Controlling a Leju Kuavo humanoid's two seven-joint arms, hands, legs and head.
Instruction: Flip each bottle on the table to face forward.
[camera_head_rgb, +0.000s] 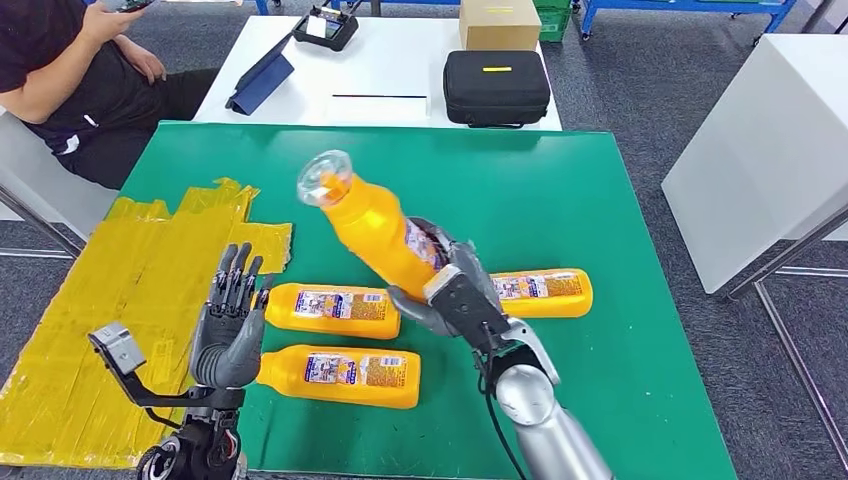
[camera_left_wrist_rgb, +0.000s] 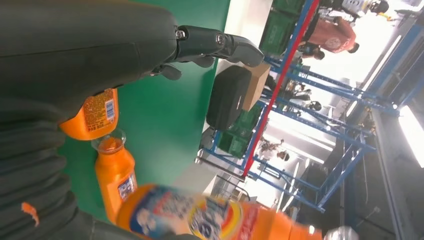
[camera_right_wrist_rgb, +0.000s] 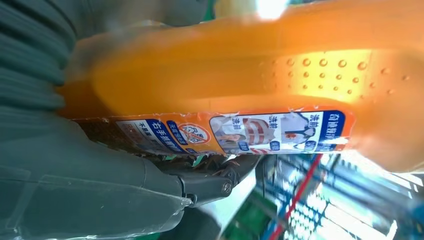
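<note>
Right arm reaching in from the near right, silver forearm angled up and left, right hand (camera_head_rgb: 452, 290) raised above the table and wrapped around the lower body of a tilted orange bottle (camera_head_rgb: 375, 225), thumb under it on the near side. Left hand (camera_head_rgb: 232, 318) upright at the near left, palm turned rightward, fingers (camera_head_rgb: 238, 268) apart and pointing away, holding nothing.

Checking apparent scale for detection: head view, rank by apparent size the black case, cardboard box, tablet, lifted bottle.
1. Lifted bottle, nearer the camera, so inflated
2. Black case
3. Cardboard box and tablet: look alike, box cropped, unranked
</note>
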